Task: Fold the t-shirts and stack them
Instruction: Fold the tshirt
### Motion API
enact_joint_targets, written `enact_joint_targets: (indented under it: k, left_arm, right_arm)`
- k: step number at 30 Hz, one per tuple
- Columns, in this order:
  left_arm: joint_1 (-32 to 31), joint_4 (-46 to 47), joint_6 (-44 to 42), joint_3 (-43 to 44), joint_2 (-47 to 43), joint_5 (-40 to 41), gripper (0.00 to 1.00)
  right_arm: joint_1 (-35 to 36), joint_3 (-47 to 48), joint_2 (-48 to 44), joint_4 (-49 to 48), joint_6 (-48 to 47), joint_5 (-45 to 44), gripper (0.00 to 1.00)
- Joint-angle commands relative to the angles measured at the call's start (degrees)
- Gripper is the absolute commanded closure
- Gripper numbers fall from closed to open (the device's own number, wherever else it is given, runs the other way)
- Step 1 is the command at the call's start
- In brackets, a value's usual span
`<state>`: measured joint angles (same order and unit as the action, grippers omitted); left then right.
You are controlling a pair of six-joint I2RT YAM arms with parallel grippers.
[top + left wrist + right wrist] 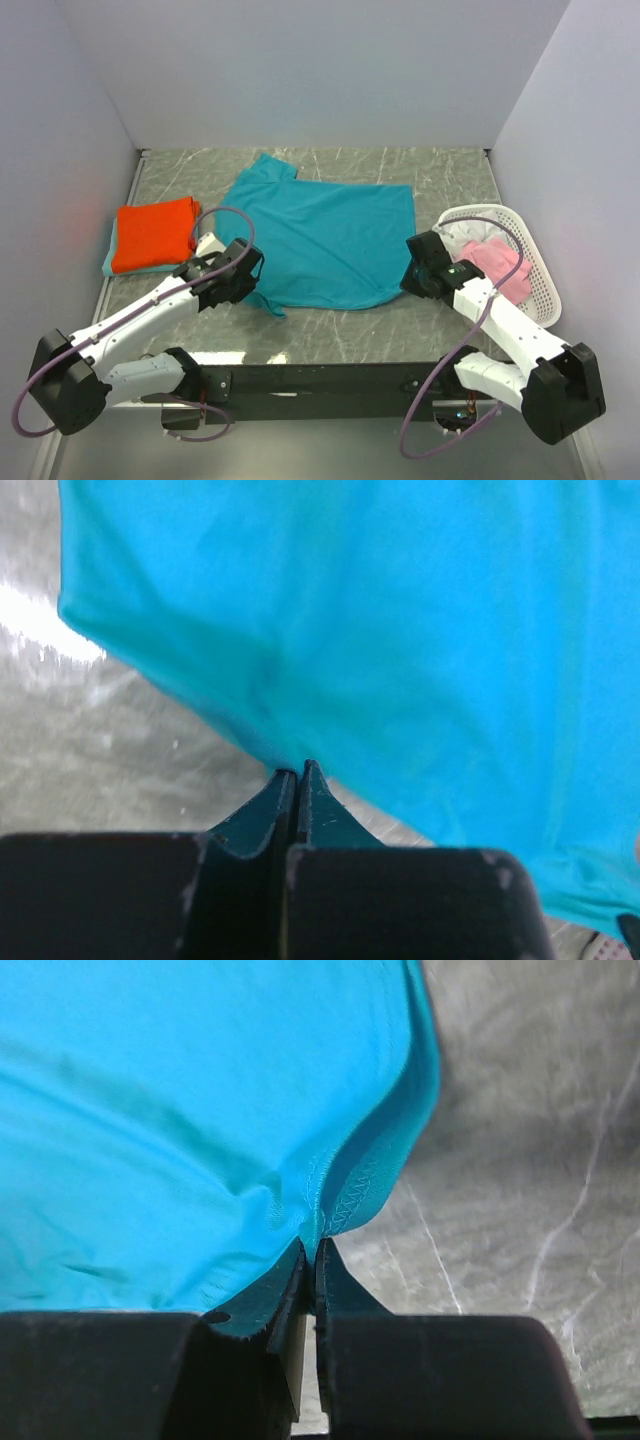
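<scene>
Both arms stretched forward, low, wrists angled inward. Left gripper (298, 772) clamped tight on teal-blue t-shirt (400, 630) edge; right gripper (312, 1250) likewise clamped, pinching its hem.

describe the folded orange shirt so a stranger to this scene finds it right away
On the grey marble table, look to the left edge, beside the big teal-blue shirt spread in the middle. The orange-red shirt lies there folded into a neat square on a light teal cloth. Nothing else in view is orange; its neighbours are teal.
</scene>
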<state>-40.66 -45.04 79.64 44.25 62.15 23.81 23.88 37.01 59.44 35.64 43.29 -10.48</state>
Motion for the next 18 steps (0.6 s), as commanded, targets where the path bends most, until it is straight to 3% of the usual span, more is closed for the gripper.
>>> enact_joint_targets:
  k: [1, 18]
  left_arm:
    - [3.0, 3.4, -5.6, 4.4, 1.4, 1.2, 0.99]
    - [12.3, 8.6, -17.9, 15.5, 9.7, 1.5, 0.99]
  right_arm:
    - [-0.7, 4.6, 2.1, -0.4, -2.3, -1.9, 0.92]
    - [-5.4, 17.8, 12.5, 0.4, -7.6, -2.0, 0.92]
